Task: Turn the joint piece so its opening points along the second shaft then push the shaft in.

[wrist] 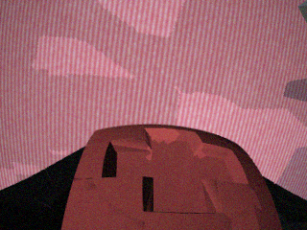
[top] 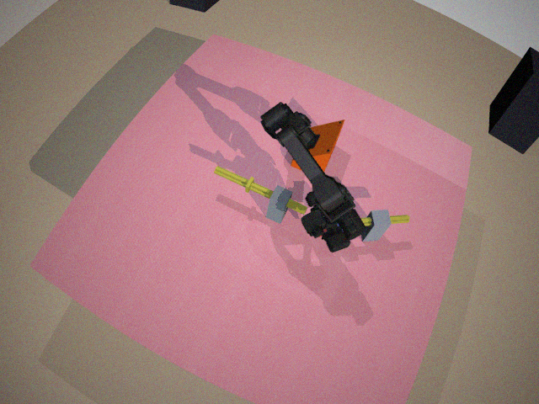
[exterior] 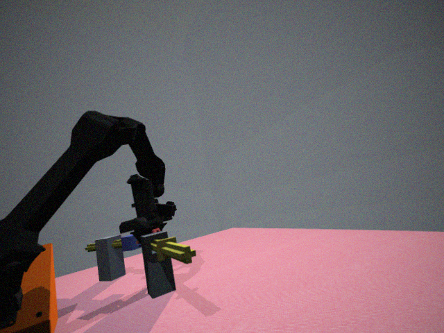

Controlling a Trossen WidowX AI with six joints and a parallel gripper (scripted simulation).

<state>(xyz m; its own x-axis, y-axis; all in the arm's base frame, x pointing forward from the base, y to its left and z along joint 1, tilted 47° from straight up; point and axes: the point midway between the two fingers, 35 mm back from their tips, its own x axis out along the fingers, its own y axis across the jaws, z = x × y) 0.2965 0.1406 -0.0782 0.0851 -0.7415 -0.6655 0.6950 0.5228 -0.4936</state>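
The fixed yellow shaft [top: 400, 219] [exterior: 116, 243] runs through its grey block [top: 379, 220] [exterior: 107, 259]. A blue hinge part [exterior: 130, 243] is on its inner end. The red joint piece [exterior: 155, 230] [wrist: 177, 192] fills the bottom of the wrist view. My gripper [exterior: 148, 232] [wrist: 156, 155] is shut on it, one dark finger on each side. In the top view the arm hides most of it, and which way its opening points cannot be told. The second yellow shaft [top: 232, 175] [exterior: 179, 252], with a crosspiece, passes through the other grey block [top: 277, 210] [exterior: 161, 281]. Its inner end stops short of my gripper in the top view.
An orange wedge-shaped block [top: 328, 140] [exterior: 51, 286] stands beside the arm's base. The blocks stand on a pink mat [top: 173, 282] [exterior: 322, 279]. Dark boxes [top: 518, 104] lie beyond the mat. The arm's shadows fall across the mat.
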